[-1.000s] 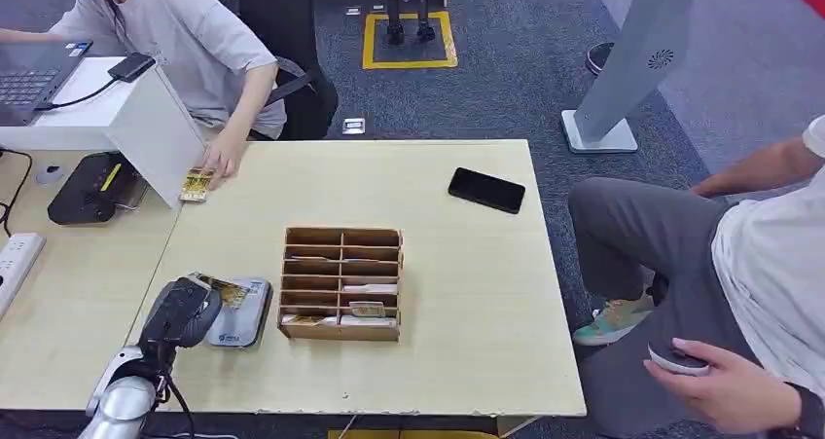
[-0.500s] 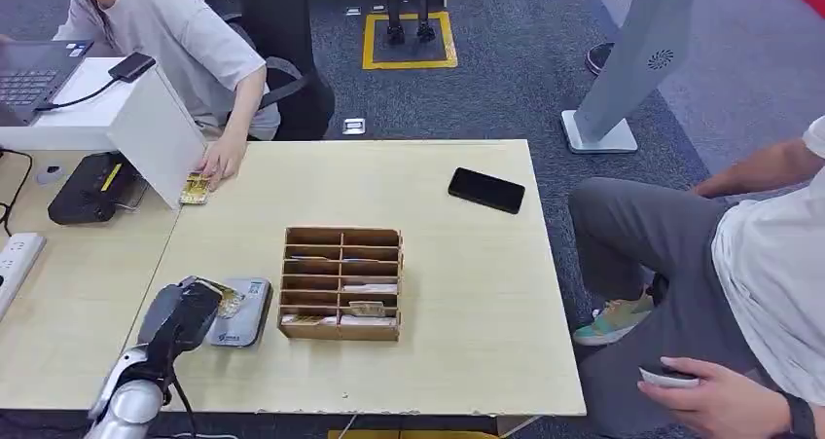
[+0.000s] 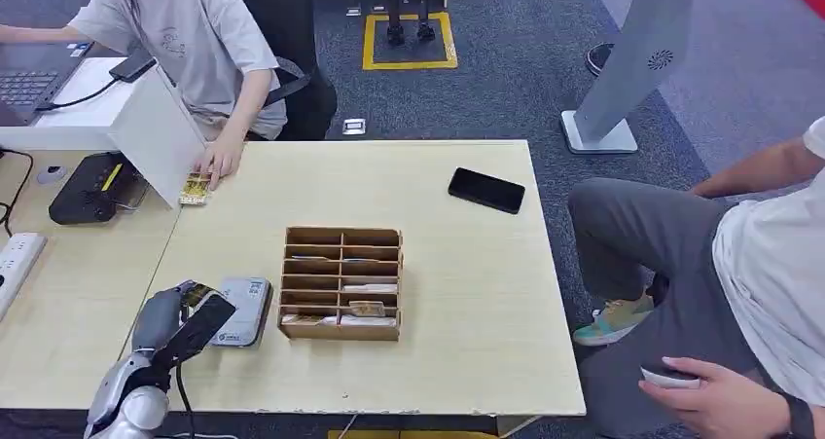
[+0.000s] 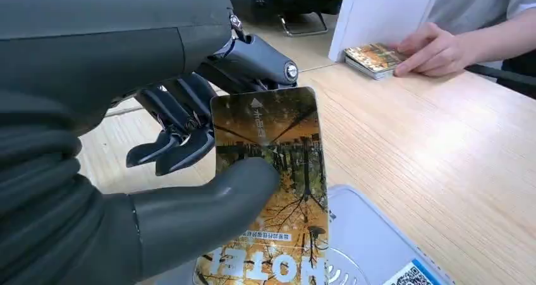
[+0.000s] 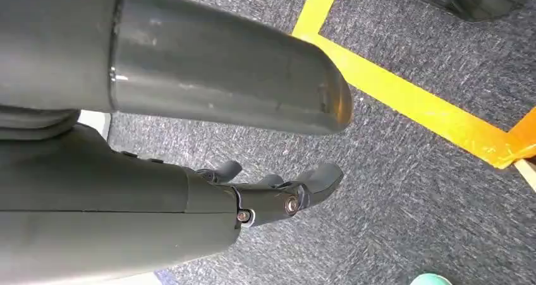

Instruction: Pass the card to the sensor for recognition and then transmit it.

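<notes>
Right hand (image 5: 278, 190) over grey carpet (image 5: 404, 190), holding nothing, thumb apart from dark, slightly curled fingers (image 5: 316, 177). Yellow floor tape (image 5: 404, 102) runs diagonally beyond.

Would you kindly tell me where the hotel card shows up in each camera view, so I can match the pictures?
Head view: the hotel card sits low on the left, pinched in the left hand, just beside the grey card reader.
Left wrist view: the card is central, under the thumb, above the reader.
Right wrist view: the card is not in it.
Shared landmark: the card reader, seen in both the head and left wrist views.
</notes>
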### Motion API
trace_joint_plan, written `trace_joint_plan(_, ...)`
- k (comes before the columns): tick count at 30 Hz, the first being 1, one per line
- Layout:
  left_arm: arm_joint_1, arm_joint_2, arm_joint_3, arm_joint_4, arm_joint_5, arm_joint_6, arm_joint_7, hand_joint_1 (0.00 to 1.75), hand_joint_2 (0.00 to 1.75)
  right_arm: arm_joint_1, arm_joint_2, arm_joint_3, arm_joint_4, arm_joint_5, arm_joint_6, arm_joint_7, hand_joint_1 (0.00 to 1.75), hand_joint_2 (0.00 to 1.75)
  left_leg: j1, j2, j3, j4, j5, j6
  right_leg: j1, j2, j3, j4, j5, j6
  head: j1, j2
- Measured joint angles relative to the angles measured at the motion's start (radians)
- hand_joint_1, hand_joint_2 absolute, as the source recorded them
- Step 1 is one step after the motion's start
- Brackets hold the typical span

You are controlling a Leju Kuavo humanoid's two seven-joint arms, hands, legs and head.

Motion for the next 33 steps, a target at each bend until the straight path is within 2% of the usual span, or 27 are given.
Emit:
trace_joint_plan(7, 0.0, -0.001, 0.0, 0.003, -0.003, -0.005, -0.002, 1.75, 1.75, 0.0, 0.0, 0.0, 0.0, 0.0, 0.0, -0.003, 0.0, 0.0, 0.0, 0.0, 0.0, 0.0, 0.0, 0.0, 0.0, 0.0, 0.0, 0.0, 0.0, 0.0, 0.0, 0.0)
trace_joint_plan(10, 0.0, -0.006, 0.004, 0.003, 0.06, -0.041, -0.029, 1.75, 1.75, 0.0, 0.0, -0.001, 0.0, 0.0, -0.001, -0.003, 0.0, 0.0, 0.0, 0.0, 0.0, 0.0, 0.0, 0.0, 0.0, 0.0, 0.0, 0.0, 0.0, 0.0, 0.0, 0.0)
trace_joint_plan(16, 0.002, -0.04, 0.05, 0.001, 0.371, -0.174, -0.104, 1.75, 1.75, -0.001, 0.0, -0.002, 0.0, 0.0, -0.006, -0.003, 0.0, 0.0, 0.0, 0.0, 0.0, 0.0, 0.0, 0.0, 0.0, -0.001, 0.0, 0.0, 0.0, 0.0, 0.0, 0.0)
trace_joint_plan(19, 0.003, -0.058, 0.08, -0.011, 0.559, -0.246, -0.124, 1.75, 1.75, -0.001, 0.0, -0.002, 0.0, 0.0, -0.012, -0.003, 0.0, 0.0, 0.0, 0.0, 0.0, 0.0, 0.0, 0.0, 0.0, -0.001, 0.0, 0.0, 0.0, 0.0, 0.0, 0.0)
trace_joint_plan(21, 0.004, -0.068, 0.098, -0.021, 0.637, -0.264, -0.127, 1.75, 1.75, -0.001, 0.0, -0.002, 0.0, 0.0, -0.018, -0.003, 0.0, 0.0, 0.0, 0.0, 0.0, 0.0, 0.0, 0.0, 0.0, 0.0, 0.0, 0.0, 0.0, 0.0, 0.001, 0.0)
trace_joint_plan(23, 0.005, -0.073, 0.112, -0.029, 0.656, -0.27, -0.127, 1.75, 1.75, -0.001, 0.0, -0.002, 0.0, 0.0, -0.018, -0.003, 0.0, 0.0, 0.0, 0.0, 0.0, 0.0, 0.0, 0.0, 0.0, 0.0, 0.0, 0.0, 0.0, 0.0, 0.0, 0.0)
trace_joint_plan(25, 0.005, -0.08, 0.123, -0.037, 0.72, -0.274, -0.143, 1.75, 1.75, -0.001, 0.0, -0.002, 0.0, 0.0, -0.019, -0.003, 0.0, 0.0, 0.0, 0.0, 0.0, 0.0, 0.0, 0.0, 0.0, 0.0, 0.0, 0.0, 0.0, 0.0, 0.0, 0.0)
trace_joint_plan(30, -0.001, -0.089, 0.139, -0.053, 0.819, -0.255, -0.162, 1.75, 1.75, -0.001, 0.0, -0.002, 0.0, 0.0, -0.021, -0.003, 0.0, 0.0, 0.0, 0.0, 0.0, 0.0, 0.0, 0.0, 0.0, 0.0, 0.0, 0.0, 0.0, 0.0, 0.0, 0.0)
trace_joint_plan(31, -0.016, -0.092, 0.146, -0.066, 0.861, -0.227, -0.165, 1.75, 1.75, -0.002, 0.0, -0.002, 0.0, 0.0, -0.021, -0.003, 0.0, 0.0, 0.0, 0.0, 0.0, 0.0, 0.0, 0.0, 0.0, -0.001, 0.0, 0.0, 0.0, 0.0, 0.0, 0.0)
trace_joint_plan(32, -0.065, -0.092, 0.152, -0.094, 0.869, -0.172, -0.172, 1.75, 1.75, -0.005, 0.0, -0.002, 0.0, 0.0, -0.022, -0.003, 0.0, 0.0, 0.0, -0.001, 0.0, 0.0, 0.001, 0.0, 0.0, -0.001, 0.0, 0.0, 0.0, 0.0, 0.0, 0.0)
trace_joint_plan(33, -0.083, -0.092, 0.152, -0.098, 0.863, -0.154, -0.18, 1.75, 1.75, -0.006, 0.0, -0.001, 0.0, 0.0, -0.022, -0.002, 0.0, 0.0, 0.0, -0.001, 0.0, 0.0, 0.001, 0.0, 0.0, -0.001, 0.0, 0.0, 0.0, 0.0, 0.0, 0.0)
